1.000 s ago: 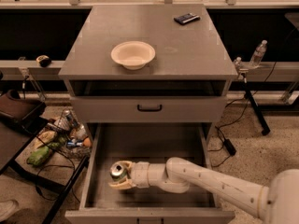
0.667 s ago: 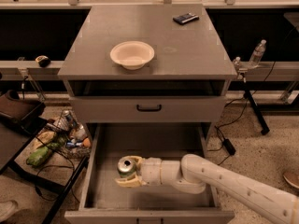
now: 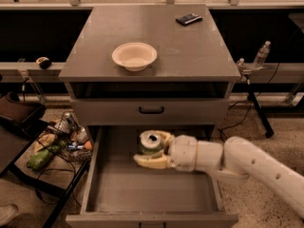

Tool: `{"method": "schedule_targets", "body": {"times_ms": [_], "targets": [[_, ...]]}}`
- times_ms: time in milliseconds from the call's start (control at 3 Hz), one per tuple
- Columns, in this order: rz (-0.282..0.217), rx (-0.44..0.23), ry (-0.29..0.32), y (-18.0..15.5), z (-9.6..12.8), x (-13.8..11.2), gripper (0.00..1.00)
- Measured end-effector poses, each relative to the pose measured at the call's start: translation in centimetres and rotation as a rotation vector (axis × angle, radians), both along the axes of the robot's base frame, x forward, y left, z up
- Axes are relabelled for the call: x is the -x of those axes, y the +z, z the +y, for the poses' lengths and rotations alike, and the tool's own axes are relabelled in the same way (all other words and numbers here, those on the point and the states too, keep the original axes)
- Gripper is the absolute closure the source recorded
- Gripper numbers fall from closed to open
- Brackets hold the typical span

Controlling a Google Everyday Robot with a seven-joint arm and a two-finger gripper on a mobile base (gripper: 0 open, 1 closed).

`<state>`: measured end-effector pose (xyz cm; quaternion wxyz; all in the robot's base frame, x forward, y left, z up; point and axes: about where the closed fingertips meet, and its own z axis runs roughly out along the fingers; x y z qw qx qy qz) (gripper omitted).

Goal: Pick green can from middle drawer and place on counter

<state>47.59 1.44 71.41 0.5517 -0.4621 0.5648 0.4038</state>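
Camera view. The cream two-finger gripper [image 3: 153,151] is clamped on the small green cylindrical can with a shiny silver top [image 3: 151,140]. The can is over the rear of the open, bare-floored gray metal middle drawer [image 3: 142,191], just below the gray drawer front with a black curved handle [image 3: 151,110].

Risks, as I judge them: the smooth metal can could slip in the grasp, or can or wrist could clip that front when rising. The flat matte-gray counter [image 3: 190,51] carries a round white bowl [image 3: 134,56], and a careless placement could knock it.
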Motion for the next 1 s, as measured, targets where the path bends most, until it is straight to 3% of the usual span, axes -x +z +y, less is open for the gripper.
{"method": "schedule_targets", "body": {"times_ms": [333,667,1000], "targets": [[0.017,-0.023,-0.091,10.9,-3.1,-4.7,1.0],[0.059,-0.059,-0.163,17.6,-4.4,-9.9,1.0],[0.059,-0.059,-0.163,17.6,-4.4,-9.9,1.0]]}}
